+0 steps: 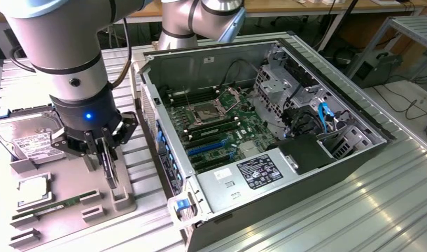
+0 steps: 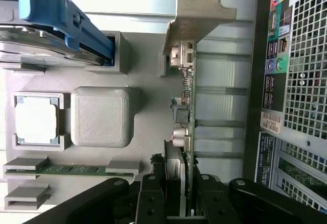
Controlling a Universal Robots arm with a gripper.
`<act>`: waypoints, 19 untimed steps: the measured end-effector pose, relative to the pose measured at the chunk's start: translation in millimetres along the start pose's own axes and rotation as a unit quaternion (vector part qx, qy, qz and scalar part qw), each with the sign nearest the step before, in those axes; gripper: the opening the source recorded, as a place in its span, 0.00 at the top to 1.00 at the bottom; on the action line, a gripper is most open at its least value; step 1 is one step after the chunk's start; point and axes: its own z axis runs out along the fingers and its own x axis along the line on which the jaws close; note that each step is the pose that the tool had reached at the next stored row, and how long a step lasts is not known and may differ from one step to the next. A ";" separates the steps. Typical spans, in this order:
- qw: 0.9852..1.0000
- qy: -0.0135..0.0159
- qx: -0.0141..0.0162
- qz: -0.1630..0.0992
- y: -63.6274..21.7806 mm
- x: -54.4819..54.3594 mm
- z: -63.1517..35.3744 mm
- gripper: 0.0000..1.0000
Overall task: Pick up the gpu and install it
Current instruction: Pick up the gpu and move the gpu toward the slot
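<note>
The gpu is a thin dark card standing on edge over the grey fixture tray at the exterior view's left. My gripper reaches down onto it from above, shut on its upper edge. In the wrist view the gpu runs edge-on away from my gripper, with its pale metal bracket at the far end and a finger on each side of it. Whether the card's lower edge still sits in the tray's holder I cannot tell.
The open computer case lies to the exterior view's right of the tray, its motherboard's blue slots exposed. On the tray lie a hard drive, a processor and a green RAM stick. The case's rear panel is close beside the card.
</note>
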 end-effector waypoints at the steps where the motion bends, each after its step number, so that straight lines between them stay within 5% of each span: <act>1: 1.000 0.000 0.000 0.000 0.0 0.0 0.0 0.72; 19: 1.000 0.000 0.000 0.000 -0.5 -0.5 -19.2 0.72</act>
